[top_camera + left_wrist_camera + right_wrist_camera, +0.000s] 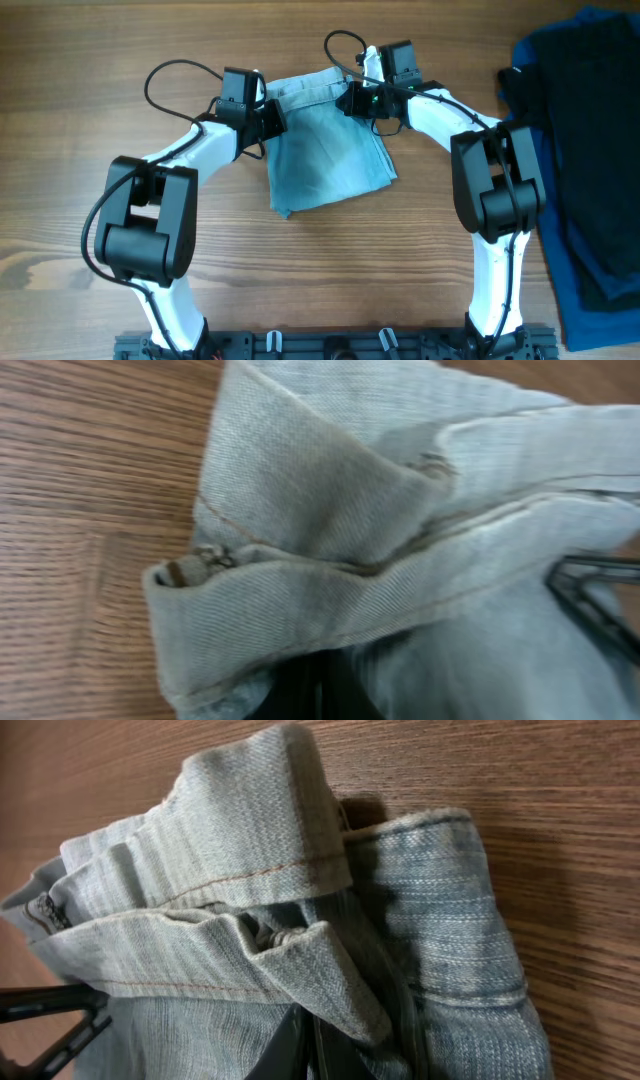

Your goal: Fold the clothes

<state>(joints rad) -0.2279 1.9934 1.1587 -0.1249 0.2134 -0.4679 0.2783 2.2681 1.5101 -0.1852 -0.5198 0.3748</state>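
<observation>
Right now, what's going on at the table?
Both arms are working the light blue denim shorts on the wooden table. The left gripper and right gripper are each shut on the shorts' far edge, one at each corner, fabric bunched there. A dark blue garment and a black garment lie at the right, untouched.

The shorts (330, 165) are faded, coarse-woven denim, matt, with tan thread stitching. The table (80, 60) is grained wood, smooth with low sheen. The white arm shells (195, 148) look like glossy plastic.
</observation>
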